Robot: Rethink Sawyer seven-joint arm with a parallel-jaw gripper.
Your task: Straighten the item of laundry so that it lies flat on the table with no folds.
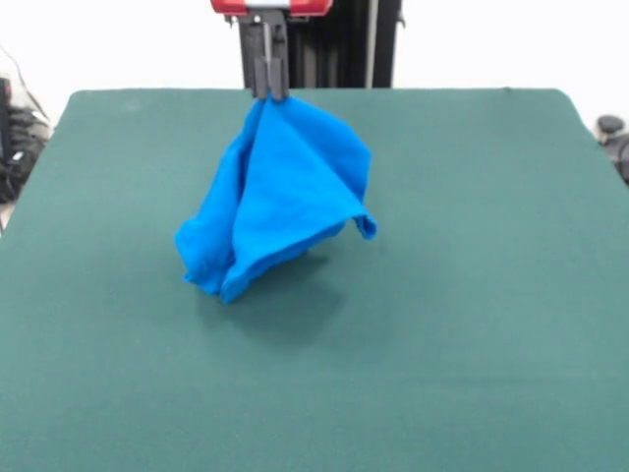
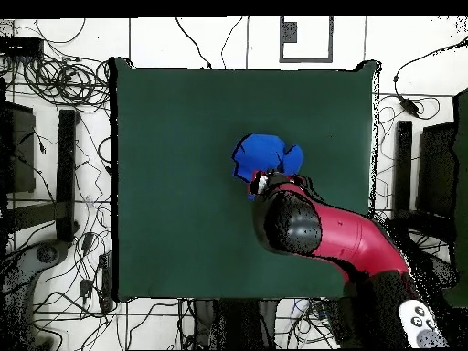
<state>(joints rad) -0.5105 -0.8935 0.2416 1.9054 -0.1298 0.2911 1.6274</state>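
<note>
A bright blue T-shirt [image 1: 280, 197] hangs from the robot's gripper [image 1: 269, 90], whose fingers are pinched together on its top corner. The cloth drapes down in a crumpled cone (deep folds run along it), its lower edge reaching the dark green surface [image 1: 472, 324] near the middle. From overhead, the red and black arm [image 2: 320, 228] covers part of the shirt.

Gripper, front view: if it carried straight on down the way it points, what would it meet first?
The gripper points down, shut on the blue T-shirt hanging beneath it; the bunched cloth comes first, then the table.
</note>
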